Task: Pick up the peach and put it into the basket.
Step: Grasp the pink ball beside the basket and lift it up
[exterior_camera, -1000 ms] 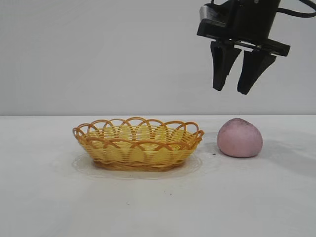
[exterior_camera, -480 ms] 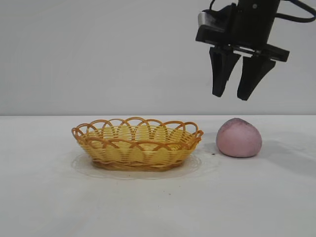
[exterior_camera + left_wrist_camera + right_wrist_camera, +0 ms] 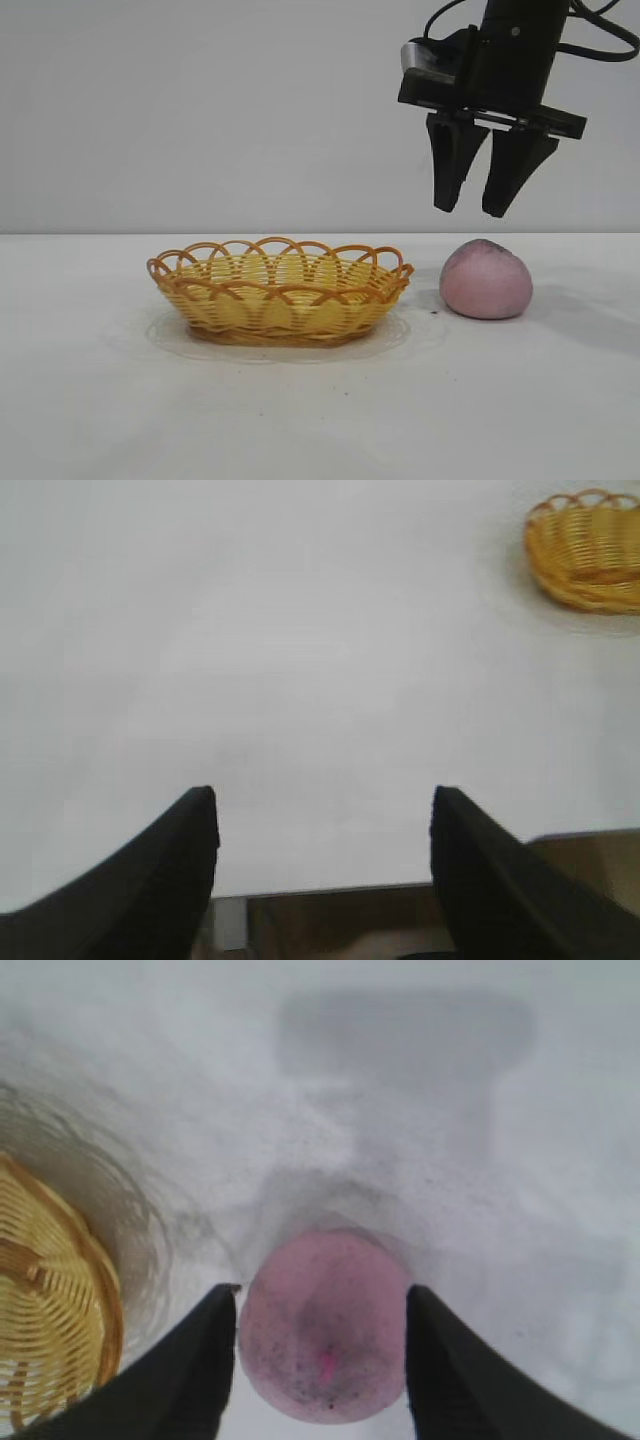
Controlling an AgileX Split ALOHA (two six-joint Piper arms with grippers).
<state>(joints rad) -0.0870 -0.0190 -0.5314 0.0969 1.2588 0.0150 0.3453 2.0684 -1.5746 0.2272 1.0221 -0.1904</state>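
Note:
The dusty pink peach (image 3: 486, 280) sits on the white table just right of the yellow-orange wicker basket (image 3: 280, 291). My right gripper (image 3: 475, 210) hangs open directly above the peach, its fingertips a short way over the fruit's top. In the right wrist view the peach (image 3: 325, 1325) shows between the two dark fingers of the right gripper (image 3: 322, 1290), with the basket rim (image 3: 60, 1310) to one side. My left gripper (image 3: 325, 795) is open and empty over bare table near its edge, far from the basket (image 3: 590, 550).
The white table (image 3: 320, 400) stretches around basket and peach. A faint ring mark lies around the basket's base. A table edge with a brown surface beyond (image 3: 400, 910) shows in the left wrist view.
My right gripper has come down a little toward the peach, still open. Peach and basket have not moved.

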